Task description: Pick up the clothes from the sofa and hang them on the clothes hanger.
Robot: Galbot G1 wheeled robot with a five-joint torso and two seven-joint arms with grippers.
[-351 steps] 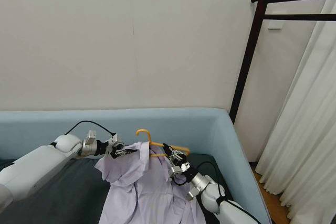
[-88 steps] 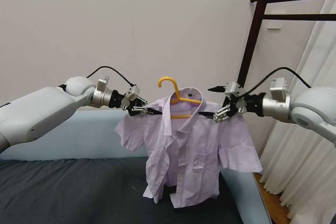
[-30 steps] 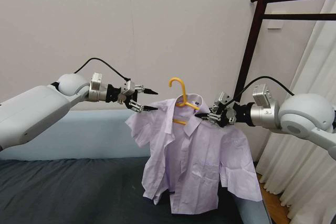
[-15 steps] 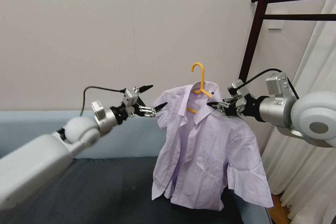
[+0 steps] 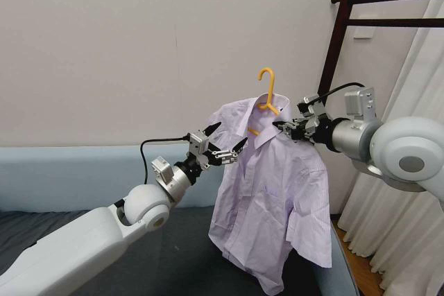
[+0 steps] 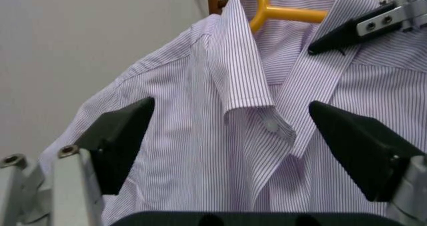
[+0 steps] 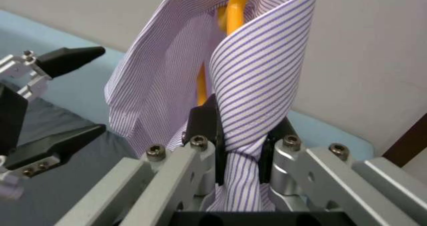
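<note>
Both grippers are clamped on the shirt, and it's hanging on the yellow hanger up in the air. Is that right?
Not quite. The right gripper is clamped on the shirt, but the left gripper is open, fingers spread clear of the cloth, as the left wrist view shows. The shirt does hang on the yellow hanger in the air.
</note>
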